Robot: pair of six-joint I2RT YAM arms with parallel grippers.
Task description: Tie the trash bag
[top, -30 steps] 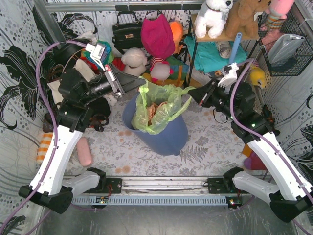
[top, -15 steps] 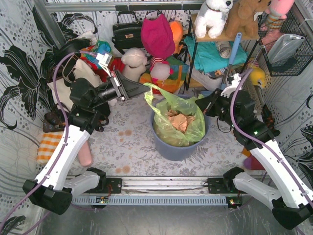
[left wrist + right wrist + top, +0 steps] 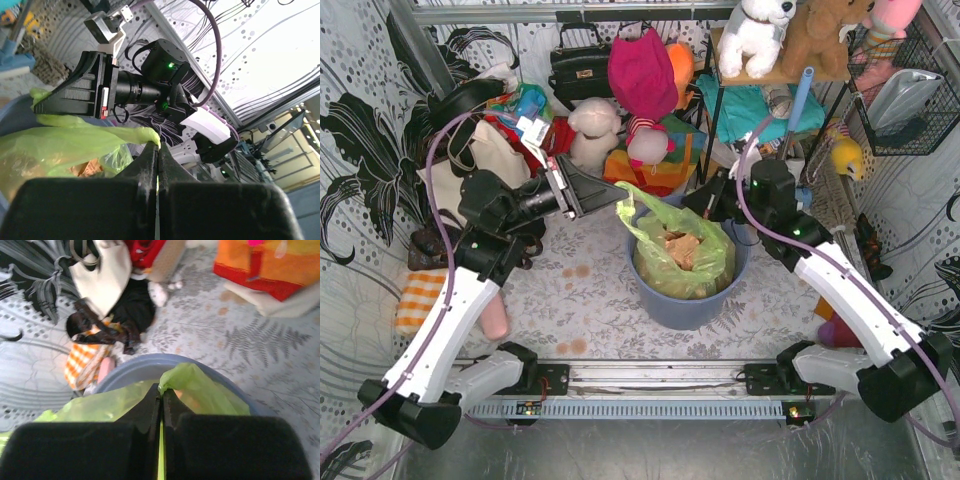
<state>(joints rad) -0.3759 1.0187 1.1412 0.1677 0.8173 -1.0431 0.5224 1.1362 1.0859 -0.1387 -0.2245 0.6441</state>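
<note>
You had the trash bag sitting in the blue-grey bin at the middle of the table in the top view, its mouth open and the crumpled tan paper showing inside. The left gripper was at about ten o'clock of the bin's mouth, and its wrist view showed the fingers pressed together on a thin strand of green film drawn out from the bag. The right gripper came in at about one o'clock, and its own wrist view likewise showed the fingers closed on a peak of the bag's rim, with the bin's edge just below. So each claw was clamped on a side of the bag, and the step in hand, as I judged it, was bringing those two ends together to start the knot. To do it well you needed both ends raised enough to pull the film clear of the bin's rim, then carried past each other over the middle of the mouth, one toward four o'clock and the other toward ten, so that they truly crossed. The plastic looked very thin (only a narrow strand sat between the left fingers), so a slow, even pull suited it. A jerk risked slipping an end, tearing it, or tilting the bin.
</note>
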